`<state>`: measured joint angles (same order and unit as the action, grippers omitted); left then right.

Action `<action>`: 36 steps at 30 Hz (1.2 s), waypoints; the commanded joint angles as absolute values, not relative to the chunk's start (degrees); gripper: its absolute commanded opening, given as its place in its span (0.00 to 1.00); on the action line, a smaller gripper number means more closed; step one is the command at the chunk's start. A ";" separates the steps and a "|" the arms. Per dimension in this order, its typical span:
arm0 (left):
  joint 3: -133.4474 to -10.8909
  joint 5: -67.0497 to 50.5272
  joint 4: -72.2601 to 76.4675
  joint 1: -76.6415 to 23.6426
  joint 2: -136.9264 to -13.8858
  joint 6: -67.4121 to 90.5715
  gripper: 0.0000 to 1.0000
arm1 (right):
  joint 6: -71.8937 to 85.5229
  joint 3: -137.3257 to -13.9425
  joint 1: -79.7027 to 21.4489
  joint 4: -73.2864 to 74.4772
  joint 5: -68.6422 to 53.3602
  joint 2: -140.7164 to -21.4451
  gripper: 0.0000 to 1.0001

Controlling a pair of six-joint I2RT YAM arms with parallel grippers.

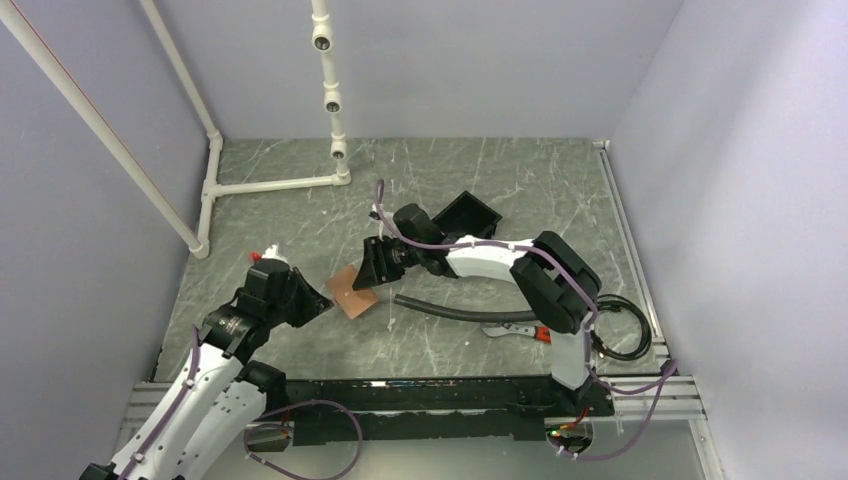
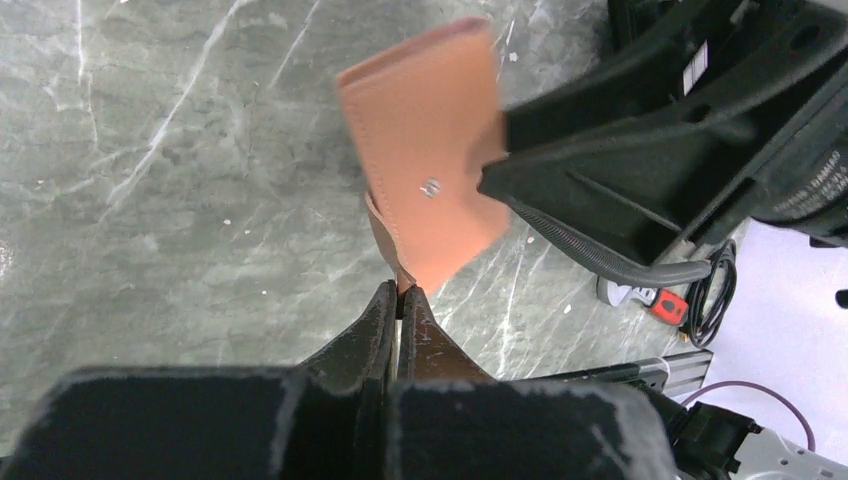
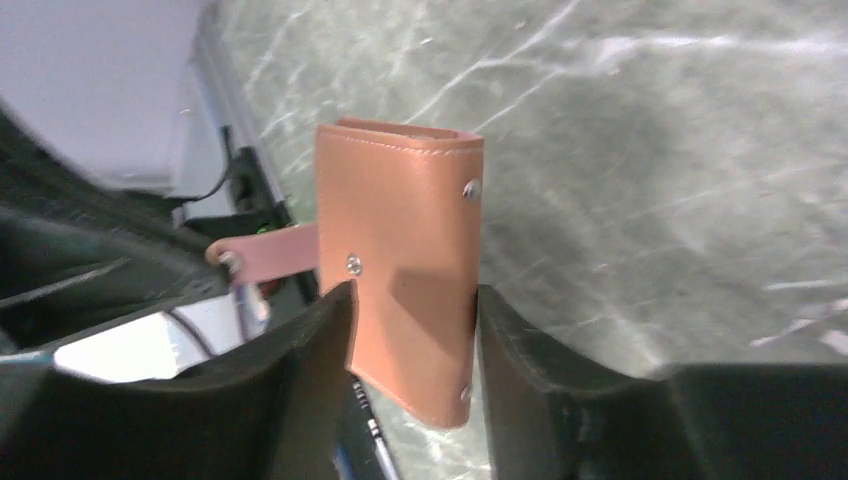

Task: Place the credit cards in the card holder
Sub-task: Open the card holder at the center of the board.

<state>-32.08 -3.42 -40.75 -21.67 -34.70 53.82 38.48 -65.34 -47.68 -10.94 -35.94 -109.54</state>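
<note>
The tan leather card holder [image 1: 352,292] is held up off the table between both grippers. My left gripper [image 1: 322,300] is shut on its snap strap; in the left wrist view the jaws [image 2: 400,292] pinch the strap below the holder [image 2: 425,150]. My right gripper [image 1: 372,275] is opening around the closed holder; in the right wrist view the holder [image 3: 405,240] sits between the fingers [image 3: 415,292], and its strap [image 3: 270,252] reaches left. No credit cards show in any view.
A black open box [image 1: 466,215] stands behind the right arm. A black hose [image 1: 460,310] and a red-and-white tool [image 1: 520,330] lie on the table to the right. A white pipe frame [image 1: 270,185] stands at the back left.
</note>
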 commanded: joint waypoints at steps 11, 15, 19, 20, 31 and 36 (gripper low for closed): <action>-37.17 -12.22 -36.68 -21.53 -37.38 48.10 0.00 | 15.76 -67.08 -51.66 2.66 -21.98 -102.50 0.90; -37.24 -10.27 -40.39 -21.53 -37.84 46.58 0.00 | 13.73 -71.16 -51.76 7.28 -19.34 -104.78 0.86; -37.22 -9.35 -40.86 -21.54 -37.04 44.80 0.00 | 19.21 -69.13 -51.78 0.89 -26.52 -105.14 0.63; -36.89 -8.96 -40.80 -21.56 -37.12 45.28 0.00 | 21.40 -68.63 -51.77 -1.92 -29.18 -105.57 0.59; -34.27 12.68 -57.91 -22.50 -37.04 67.67 0.00 | 39.10 -66.35 -52.46 -18.42 -40.15 -114.12 0.41; -30.07 11.32 -55.47 -22.42 -33.10 69.18 0.00 | 39.88 -65.34 -53.00 -21.48 -42.67 -114.32 0.52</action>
